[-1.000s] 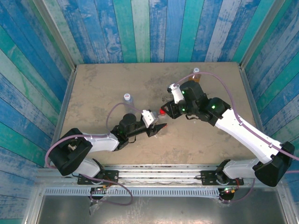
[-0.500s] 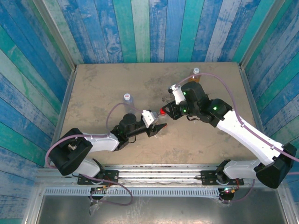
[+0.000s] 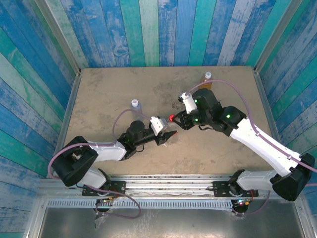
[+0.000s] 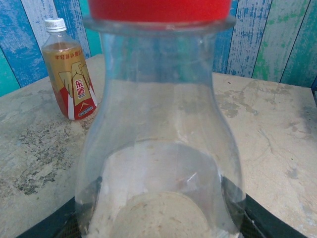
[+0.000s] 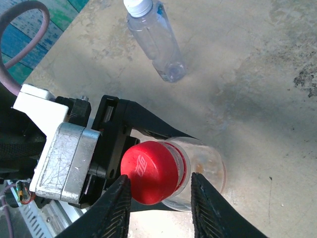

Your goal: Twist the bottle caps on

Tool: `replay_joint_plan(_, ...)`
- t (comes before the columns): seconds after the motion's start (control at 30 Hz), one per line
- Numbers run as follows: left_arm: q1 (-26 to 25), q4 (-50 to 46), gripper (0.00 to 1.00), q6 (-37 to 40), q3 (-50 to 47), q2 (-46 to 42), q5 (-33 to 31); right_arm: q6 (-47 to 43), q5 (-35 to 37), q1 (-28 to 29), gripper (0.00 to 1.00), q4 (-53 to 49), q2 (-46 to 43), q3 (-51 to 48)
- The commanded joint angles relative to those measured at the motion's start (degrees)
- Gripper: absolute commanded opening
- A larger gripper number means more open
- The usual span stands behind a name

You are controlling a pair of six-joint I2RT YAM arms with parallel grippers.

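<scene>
At centre, bottle [image 5: 204, 167] is held apparently upright (red cap [image 5: 150, 171] up).

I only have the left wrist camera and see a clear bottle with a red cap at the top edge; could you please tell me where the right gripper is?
Observer: The right gripper straddles the red cap, one finger on each side; I cannot tell whether it pinches.
Operator: Thank you. Is anything else standing besides the amber bottle?
Observer: Yes, a slim clear bottle stands capped on the table.
</scene>
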Motion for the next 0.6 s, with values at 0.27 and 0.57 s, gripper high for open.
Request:
replay_joint_plan(0.27,-0.11,-7.52,0.57,0.29,-1.92,1.98,-0.21,-0.59,0.22,-0.18,0.4,-1.1,1.28,3.27)
replay_joint_plan(0.57,-0.04,-7.26,0.57,0.63,-2.21,2.07,0.11,0.37,3.56,-0.14,0.34,-0.98,3.09,3.78)
